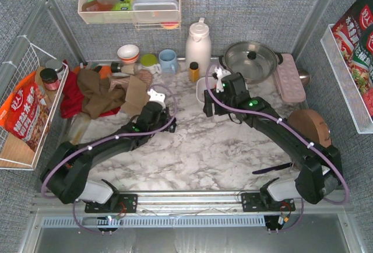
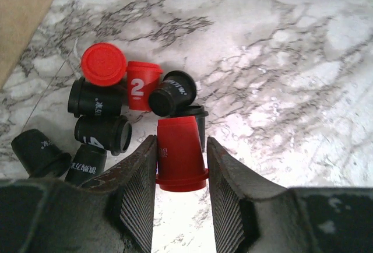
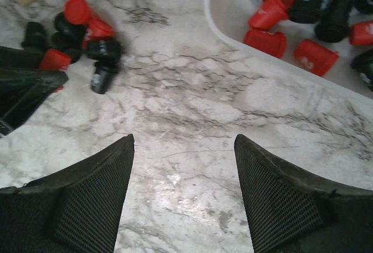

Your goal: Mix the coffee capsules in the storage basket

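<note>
My left gripper (image 2: 180, 143) pinches a red capsule (image 2: 182, 168) at the edge of a loose pile of capsules (image 2: 111, 119) on the marble table (image 2: 280, 90), outside the storage basket (image 3: 230, 14). The basket holds mixed red and black coffee capsules (image 3: 315, 56). My right gripper (image 3: 183, 142) hangs wide open near it.

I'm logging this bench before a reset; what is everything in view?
Loose coffee capsules: about eight, red and black, piled on the marble table.
Red capsule: one, gripped beside that pile.
Storage basket: one, white, right of the pile, holding more red and black capsules.
Carafe: one, white, back centre.
Pot: one, metal, lidded, back right.
Pink tray: one, right of the pot.
Mug: one, blue, left of the carafe.
Cloths: red and brown, back left.
Left hand: shut on the red capsule.
Right hand: open, above the table.
</note>
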